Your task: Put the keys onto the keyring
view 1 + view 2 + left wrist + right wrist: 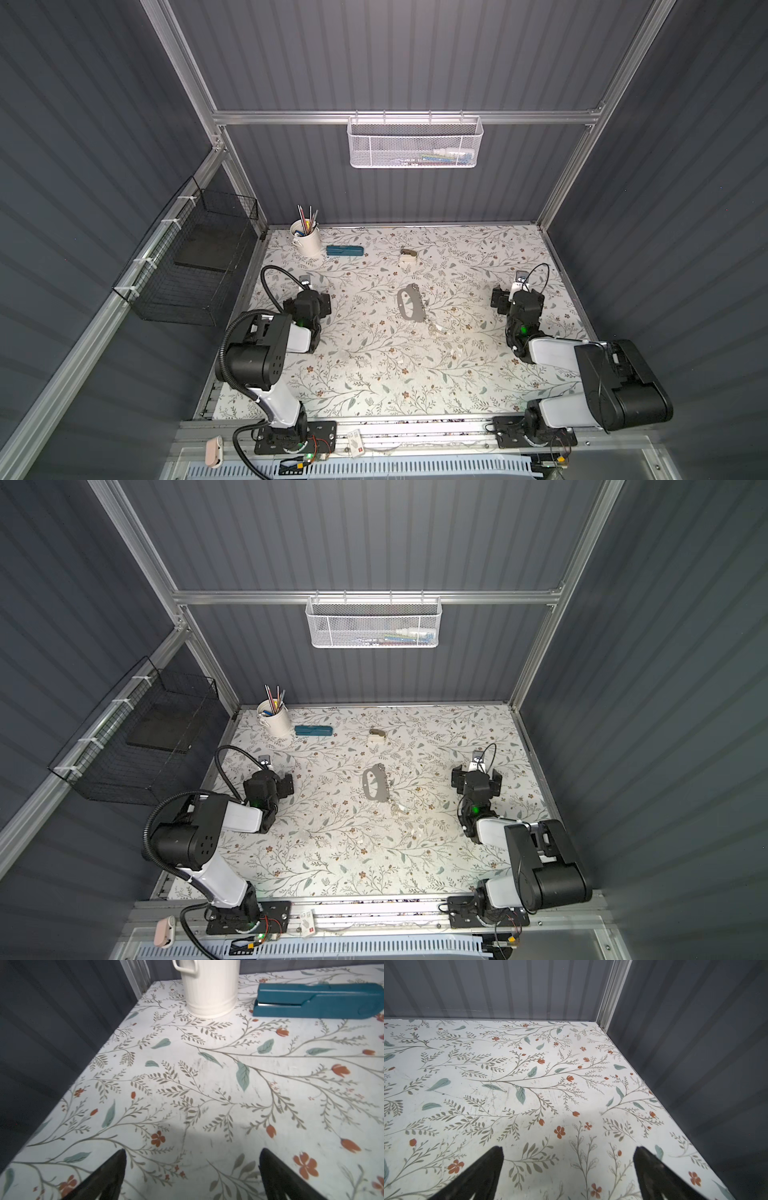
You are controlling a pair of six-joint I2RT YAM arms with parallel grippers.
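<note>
Keyring [410, 305] was laid flat mid-tabletop [374, 374], with the keys [435, 329] just beside its near end. Both were found between, and well apart from, the left tool [192, 1151] and the right tool [569, 1148], each spread wide.

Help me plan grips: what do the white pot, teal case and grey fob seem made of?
White pot: probably painted metal; smooth satin coat, raised bead near the base. Teal case: moulded plastic or painted metal; even matte colour, rounded end. Grey fob: flat, dull grey; too small to tell.
</note>
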